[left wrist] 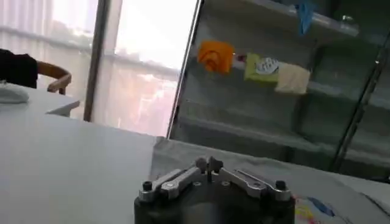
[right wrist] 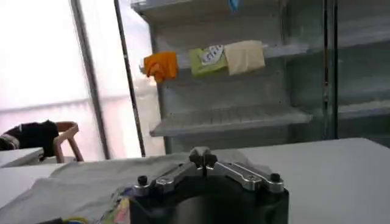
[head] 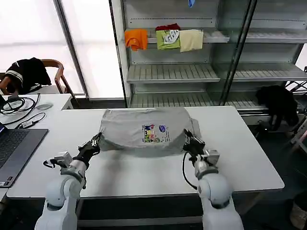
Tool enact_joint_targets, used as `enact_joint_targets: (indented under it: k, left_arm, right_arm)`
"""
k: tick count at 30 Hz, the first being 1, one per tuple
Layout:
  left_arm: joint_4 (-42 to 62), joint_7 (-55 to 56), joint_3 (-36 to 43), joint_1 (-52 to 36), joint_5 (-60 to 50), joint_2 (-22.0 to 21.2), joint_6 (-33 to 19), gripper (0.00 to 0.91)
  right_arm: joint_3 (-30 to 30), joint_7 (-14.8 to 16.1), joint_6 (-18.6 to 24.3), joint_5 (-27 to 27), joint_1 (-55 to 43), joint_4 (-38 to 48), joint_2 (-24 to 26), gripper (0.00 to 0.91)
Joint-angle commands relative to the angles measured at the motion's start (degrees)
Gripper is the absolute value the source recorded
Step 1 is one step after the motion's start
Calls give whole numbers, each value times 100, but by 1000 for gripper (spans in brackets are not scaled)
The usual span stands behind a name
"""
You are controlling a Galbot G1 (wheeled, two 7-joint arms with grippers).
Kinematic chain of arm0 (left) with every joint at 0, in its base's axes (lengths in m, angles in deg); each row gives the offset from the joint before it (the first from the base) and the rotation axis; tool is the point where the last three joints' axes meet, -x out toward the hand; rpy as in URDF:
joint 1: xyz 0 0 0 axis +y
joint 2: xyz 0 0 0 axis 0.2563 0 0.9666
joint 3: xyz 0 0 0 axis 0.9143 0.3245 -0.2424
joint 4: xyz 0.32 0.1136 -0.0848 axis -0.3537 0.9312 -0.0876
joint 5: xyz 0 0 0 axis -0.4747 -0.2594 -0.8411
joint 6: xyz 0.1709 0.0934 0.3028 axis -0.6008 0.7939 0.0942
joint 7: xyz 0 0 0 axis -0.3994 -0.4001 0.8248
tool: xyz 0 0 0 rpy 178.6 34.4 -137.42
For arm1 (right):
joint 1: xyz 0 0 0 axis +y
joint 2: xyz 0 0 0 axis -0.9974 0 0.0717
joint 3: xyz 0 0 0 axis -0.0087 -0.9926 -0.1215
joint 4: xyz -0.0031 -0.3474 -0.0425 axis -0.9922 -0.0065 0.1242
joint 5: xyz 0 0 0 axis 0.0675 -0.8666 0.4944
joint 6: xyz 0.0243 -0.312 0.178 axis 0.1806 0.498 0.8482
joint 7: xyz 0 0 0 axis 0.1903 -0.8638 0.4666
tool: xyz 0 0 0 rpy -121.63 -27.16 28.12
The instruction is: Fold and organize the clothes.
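Both arms reach forward from the near edge of the surface (head: 144, 172). The left end effector (head: 94, 143) sits at the shirt's near left corner; the right end effector (head: 190, 140) sits at its near right corner. In each wrist view the fingertips meet at a point: left (left wrist: 207, 164), right (right wrist: 203, 157). Both are clenched. Whether cloth is pinched between them cannot be confirmed; in the head view each tip touches the hem.

The shirt (head: 144, 129) lies at the far edge of the surface, light grey, already partly folded into a broad band, with its coloured print (head: 154, 133) facing up near the front edge. The near hem appears slightly raised between the two end effectors.

Handling judgement: the fabric is light, soft and limp. It will sag wherever unsupported and will drag on the surface rather than slide as one piece. Take hold at the two near corners, gripping all layers, and move both arms together to keep the fold line straight. A one-sided pull is likely to skew the fold.

Further left, a laptop (head: 14, 148) and cables (head: 19, 106) occupy an adjacent desk. Beyond the surface, a shelf (head: 192, 72) carries orange, green and cream folded items (head: 165, 38).
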Motion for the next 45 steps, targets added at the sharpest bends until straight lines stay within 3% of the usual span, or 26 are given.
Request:
enact_joint_targets:
  k: [1, 13, 14, 15, 16, 24, 31, 34, 36, 37, 45]
  left_arm:
    - [1011, 47, 59, -593, -387, 32, -3, 10]
    - [1285, -13, 129, -786, -625, 117, -13, 20]
    - [1296, -21, 133, -795, -644, 116, -15, 302]
    - [1317, -41, 144, -814, -694, 115, -16, 907]
    - [1337, -59, 150, -822, -720, 114, -24, 907]
    - [1241, -74, 207, -781, -905, 112, -175, 907]
    - [981, -66, 203, -743, -895, 114, -157, 907]
    - [928, -67, 199, -701, -951, 108, -37, 907]
    - [929, -81, 216, -618, -1297, 109, 96, 907]
    - [930, -128, 218, -567, -1357, 110, 115, 907]
    - [949, -269, 275, -347, -1818, 119, 385, 907]
  right_arm:
    - [38, 51, -44, -482, -1181, 1502, -279, 0]
    - [161, 152, 96, -761, -1617, 2215, -279, 0]
    - [157, 156, 100, -774, -1631, 2234, -279, 91]
    - [159, 166, 111, -796, -1660, 2277, -279, 806]
    - [171, 177, 118, -820, -1674, 2305, -279, 907]
    - [182, 2, 488, -825, -1857, 2495, -279, 907]
    - [182, -332, 690, -432, -2041, 2405, -279, 907]
    - [143, -268, 176, -545, -1845, 2113, -279, 907]
    - [-27, -165, -626, -802, -1306, 1557, -262, 907]
    - [-47, -164, -791, -821, -1183, 1425, -207, 907]
    - [197, 103, -785, -855, -191, 705, 279, 907]
